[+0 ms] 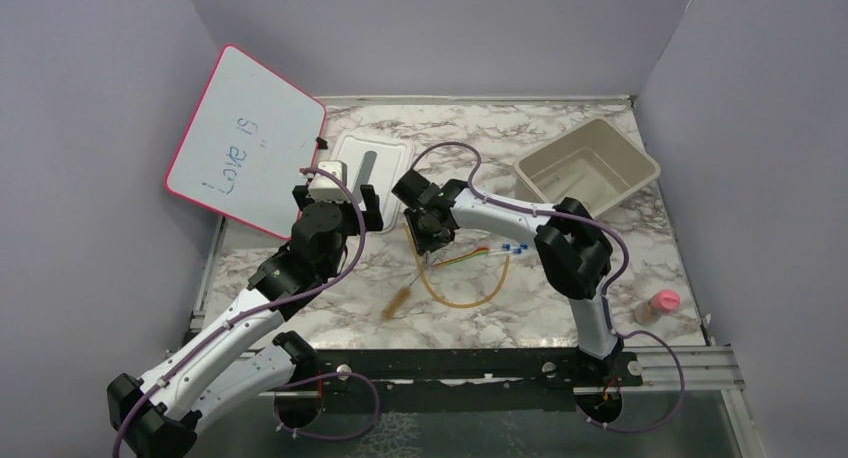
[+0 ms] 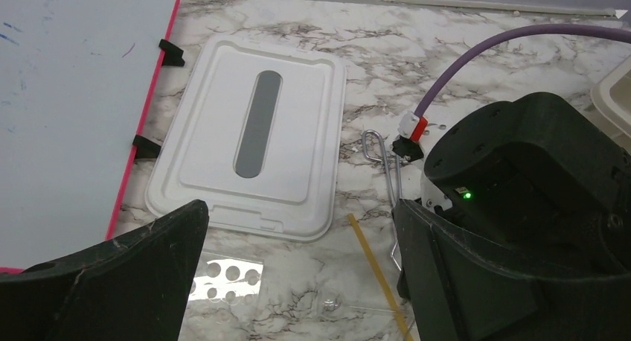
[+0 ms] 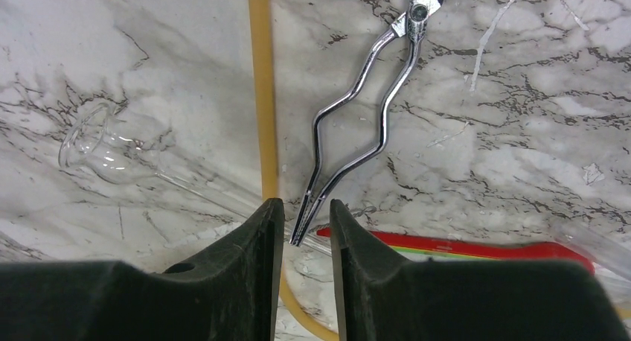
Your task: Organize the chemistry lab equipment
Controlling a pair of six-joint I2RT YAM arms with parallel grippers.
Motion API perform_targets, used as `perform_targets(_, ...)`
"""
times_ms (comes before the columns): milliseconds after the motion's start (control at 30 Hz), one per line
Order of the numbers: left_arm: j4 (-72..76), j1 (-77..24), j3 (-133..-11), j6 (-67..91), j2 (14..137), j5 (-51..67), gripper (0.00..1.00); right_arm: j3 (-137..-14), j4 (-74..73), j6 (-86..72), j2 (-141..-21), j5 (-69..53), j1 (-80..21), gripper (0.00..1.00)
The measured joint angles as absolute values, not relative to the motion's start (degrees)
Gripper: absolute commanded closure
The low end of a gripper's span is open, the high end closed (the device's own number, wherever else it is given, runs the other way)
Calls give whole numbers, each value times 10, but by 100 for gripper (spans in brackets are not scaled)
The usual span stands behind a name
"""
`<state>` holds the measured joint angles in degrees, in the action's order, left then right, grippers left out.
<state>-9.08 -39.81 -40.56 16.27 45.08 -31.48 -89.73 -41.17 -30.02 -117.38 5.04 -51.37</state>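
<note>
we see the right gripper [image 3: 300, 233] low over the marble table [image 1: 560, 308], near its middle. its fingers [image 3: 260, 240] stand a little apart and straddle the tips of the tongs [image 3: 364, 110]. a sliver of marble shows on each side of the tips, so we call the fingers released and not yet clamped on anything. the tongs lie flat and reach away from the gripper, with their pivot at the top of the wrist view. the tube [image 3: 262, 95] runs just left of the tongs and passes under the left finger. a glass funnel [image 3: 104, 144] lies on its side further left. a red and green strip [image 3: 461, 246] lies across, just beyond the right finger.

from above, we see the tube curve in a loop towards the near edge. the brush [image 1: 400, 300] lies left of that loop, and the blue pieces [image 1: 515, 248] lie to its right. the stick [image 1: 465, 258] lies between the gripper and the blue pieces.

the left gripper [image 2: 298, 281] hangs with its fingers spread wide, holding nothing, near the front edge of a white lid [image 2: 245, 147]. a whiteboard [image 1: 240, 138] leans at the back left. a beige bin [image 1: 640, 163] sits at the back right, and a pink-capped bottle [image 1: 660, 306] stands at the near right.
</note>
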Motion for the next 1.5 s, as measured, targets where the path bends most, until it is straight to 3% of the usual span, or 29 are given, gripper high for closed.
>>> perform_targets(600,-91,-398,-404,163,451,-315,2,-900,-435,-302,-1195,51,-517,64)
perform_targets(833,-91,-398,-404,163,451,-315,2,-899,-449,-302,-1195,65,-518,75)
perform_targets(1200,-90,-398,-403,166,451,-315,2,-893,-446,-313,-1195,65,-517,83)
perform_targets(1400,-79,-397,-391,176,450,-313,2,-891,-442,-336,-1194,66,-517,99)
perform_targets(1500,-78,-397,-389,181,450,-310,2,-883,-432,-347,-1189,69,-517,99)
